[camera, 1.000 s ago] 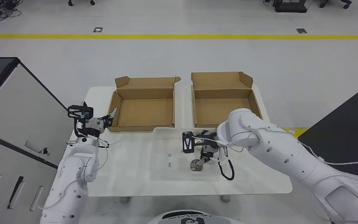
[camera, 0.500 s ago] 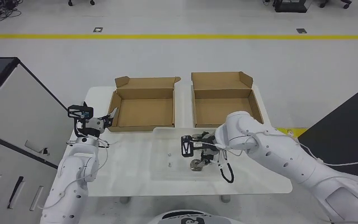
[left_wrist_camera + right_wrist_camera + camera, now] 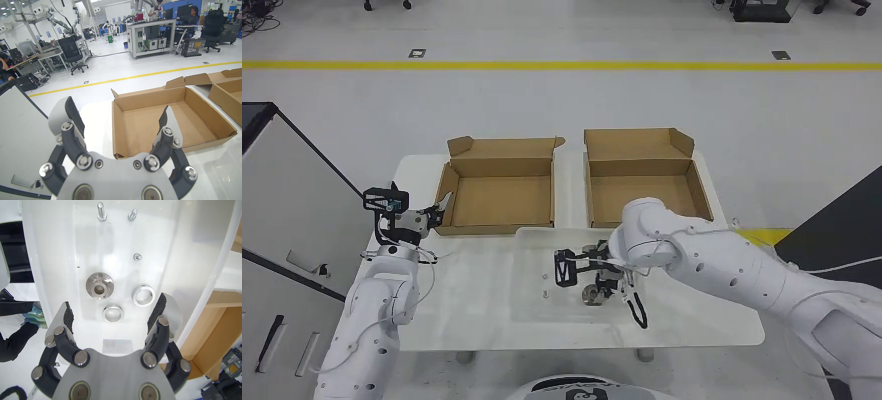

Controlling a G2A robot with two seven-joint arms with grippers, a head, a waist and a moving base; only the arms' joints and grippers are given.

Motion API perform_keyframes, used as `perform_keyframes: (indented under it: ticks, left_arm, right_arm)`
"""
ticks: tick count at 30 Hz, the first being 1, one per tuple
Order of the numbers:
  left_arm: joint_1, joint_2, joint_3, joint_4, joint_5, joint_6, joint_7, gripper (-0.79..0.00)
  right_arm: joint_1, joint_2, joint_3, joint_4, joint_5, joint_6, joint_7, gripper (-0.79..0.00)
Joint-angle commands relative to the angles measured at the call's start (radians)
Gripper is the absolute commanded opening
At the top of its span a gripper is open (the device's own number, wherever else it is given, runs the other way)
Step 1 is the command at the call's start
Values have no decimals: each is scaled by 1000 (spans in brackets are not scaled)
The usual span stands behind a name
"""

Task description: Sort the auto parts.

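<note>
Auto parts (image 3: pixel 592 292), a flanged hub (image 3: pixel 99 288), two collars (image 3: pixel 143 295) and bolts (image 3: pixel 101 212), lay in the tray (image 3: pixel 527 238) at the centre of the table (image 3: pixel 472 300). Right end effector (image 3: pixel 114 307) hung wide open and empty by the nearer collar (image 3: pixel 113 313); a centred, level descent looked wisest. Left end effector (image 3: pixel 119 109) gaped empty at nine o'clock.
</note>
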Motion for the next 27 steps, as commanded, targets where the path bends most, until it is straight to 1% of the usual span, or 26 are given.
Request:
perform_keyframes:
  ticks: [1, 9, 10, 11, 12, 16, 18, 20, 22, 27]
  left_arm:
    - [0, 0, 0, 0, 0, 0, 0, 0]
    - [0, 0, 0, 0, 0, 0, 0, 0]
    - [0, 0, 0, 0, 0, 0, 0, 0]
    - [0, 0, 0, 0, 0, 0, 0, 0]
    - [0, 0, 0, 0, 0, 0, 0, 0]
    - [0, 0, 0, 0, 0, 0, 0, 0]
    - [0, 0, 0, 0, 0, 0, 0, 0]
    - [0, 0, 0, 0, 0, 0, 0, 0]
    - [0, 0, 0, 0, 0, 0, 0, 0]
    - [0, 0, 0, 0, 0, 0, 0, 0]
  right_arm:
    - [21, -14, -25, 19, 12, 3, 3, 0]
    - [89, -70, -122, 89, 68, 23, 23, 0]
    - [96, -76, -132, 97, 73, 25, 25, -95]
    - [102, -82, -143, 105, 77, 27, 27, -123]
    - [107, -87, -148, 112, 82, 29, 29, -114]
    - [97, -105, -148, 129, 79, 43, 43, -172]
    - [91, -113, -148, 138, 74, 50, 50, -182]
    - [85, -120, -148, 145, 69, 56, 56, -209]
    - [81, -126, -148, 152, 66, 61, 61, -259]
    - [72, -138, -148, 161, 58, 74, 74, -277]
